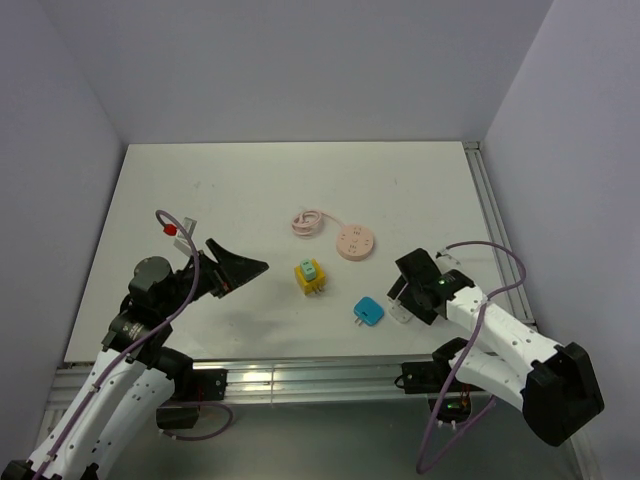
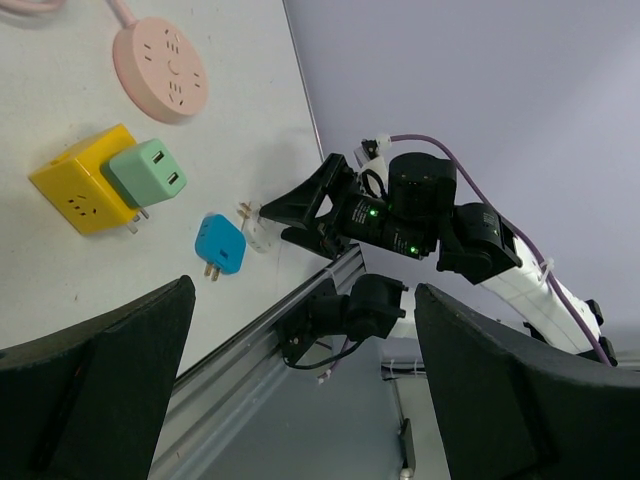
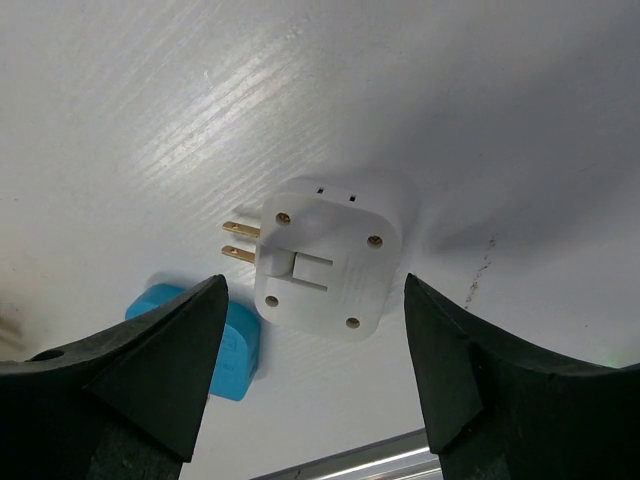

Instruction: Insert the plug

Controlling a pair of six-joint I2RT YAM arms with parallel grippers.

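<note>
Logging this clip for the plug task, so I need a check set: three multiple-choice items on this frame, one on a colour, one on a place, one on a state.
1. What colour is the plug on the yellow cube?
A. blue
B. green
C. white

2. Where is the white plug?
A. under the right gripper, beside the blue plug
B. on the yellow cube
C. on the blue plug

3. The right gripper is:
A. shut on the white plug
B. shut on the blue plug
C. open, holding nothing

Answers:
1 B: the green plug sits against the cube.
2 A: the right wrist view shows it lying on the table below the gripper, with the blue plug next to it.
3 C: the fingers stand clear on both sides of the white plug.
</note>
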